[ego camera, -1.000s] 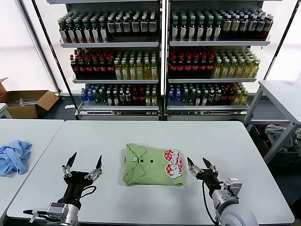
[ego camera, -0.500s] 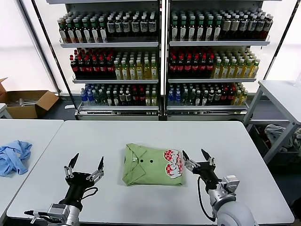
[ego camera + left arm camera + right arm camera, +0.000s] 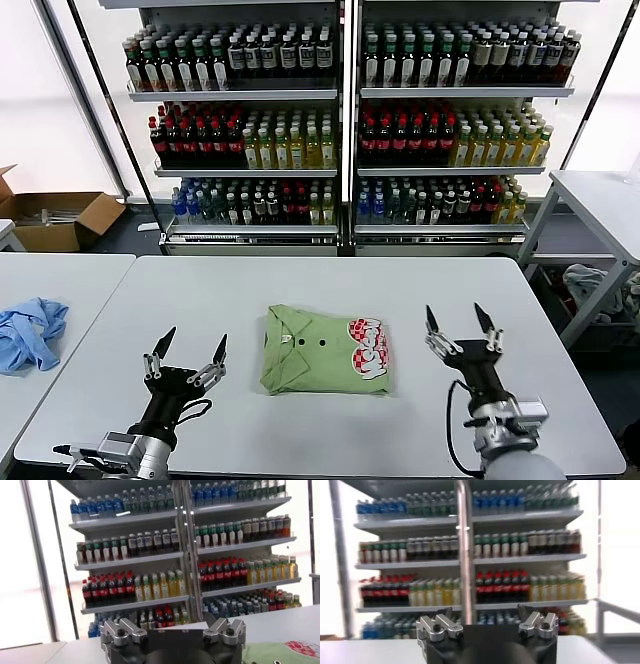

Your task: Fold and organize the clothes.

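Observation:
The light green polo shirt (image 3: 326, 349) lies folded into a neat rectangle on the white table (image 3: 330, 280), collar at its left end, dark buttons and the red-and-white checkered logo facing up. A corner of it shows in the left wrist view (image 3: 280, 652). My left gripper (image 3: 187, 352) is open and empty, raised above the table to the shirt's left. My right gripper (image 3: 459, 322) is open and empty, raised to the shirt's right, apart from it.
A crumpled light blue garment (image 3: 30, 332) lies on a neighbouring table at far left. Shelves of bottled drinks (image 3: 340, 120) stand behind the table. Another table (image 3: 600, 205) stands at the right, and a cardboard box (image 3: 60, 218) sits on the floor at left.
My right gripper has drawn back from the shirt's right edge, moving right and lifting, its fingers now pointing forward. My left gripper has shifted slightly. The shirt has not moved.

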